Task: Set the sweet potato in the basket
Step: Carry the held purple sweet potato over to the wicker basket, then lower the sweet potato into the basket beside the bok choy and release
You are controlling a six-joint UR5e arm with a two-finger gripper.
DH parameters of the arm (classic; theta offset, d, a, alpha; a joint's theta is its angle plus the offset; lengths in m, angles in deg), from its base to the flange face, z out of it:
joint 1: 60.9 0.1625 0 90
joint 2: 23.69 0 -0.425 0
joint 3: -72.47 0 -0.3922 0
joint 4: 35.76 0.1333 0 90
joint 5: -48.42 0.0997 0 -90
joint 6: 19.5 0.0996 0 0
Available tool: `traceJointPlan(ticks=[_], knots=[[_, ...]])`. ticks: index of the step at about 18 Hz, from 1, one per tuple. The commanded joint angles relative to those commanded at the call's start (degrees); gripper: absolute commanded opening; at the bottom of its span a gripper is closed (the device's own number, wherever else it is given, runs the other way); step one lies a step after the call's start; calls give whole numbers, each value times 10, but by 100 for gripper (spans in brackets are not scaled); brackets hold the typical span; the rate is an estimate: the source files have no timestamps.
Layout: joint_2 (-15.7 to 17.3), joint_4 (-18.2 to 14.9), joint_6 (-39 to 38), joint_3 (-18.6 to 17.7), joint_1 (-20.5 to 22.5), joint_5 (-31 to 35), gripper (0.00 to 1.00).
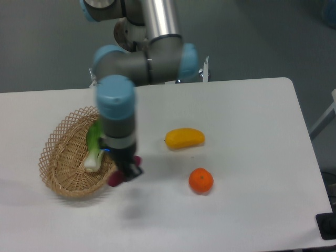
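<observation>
One sweet potato (115, 179) pinched between the closed fingers of the gripper (124, 173), carried above the near right rim of the basket (58, 152), not yet inside. Both magenta ends visible, one on either side of the fingers, slightly blurred; only the middle hidden by the fingers. Held roughly level, by the look of it.

Probably light, stiff and firm, smooth-skinned, with tapered ends likely to slip if grasped near a tip; best held across the thick middle. Unlikely to bruise from a short drop onto wicker.

Already in the basket: a bok choy (94, 145), green leaves toward the far side, white stem toward the near side, taking up the right half. Free room mostly along the left and near side of the weave.

Elsewhere on the white table (252, 121): a yellow mango (184, 138) near the middle, an orange (201, 180) closer to the near edge, both well apart from the basket. Matte, flat tabletop, right edge and rounded far right corner in view. Grey wall behind, robot base at the far edge.
</observation>
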Motion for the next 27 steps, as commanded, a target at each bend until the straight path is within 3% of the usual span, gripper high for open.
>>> traceJointPlan(ticks=[7, 14, 15, 16, 17, 18, 24, 27], knots=[[-21, 1, -1, -30, -62, 33, 5], [-38, 0, -12, -35, -80, 28, 29], [-40, 0, -12, -34, -80, 26, 35], [-40, 0, -11, -34, -80, 27, 48], [-41, 5, -11, -33, -80, 30, 80], [-40, 10, -11, -33, -80, 33, 100], [-27, 11, -10, -13, -76, 33, 100], [-21, 11, -7, -10, -37, 34, 100]])
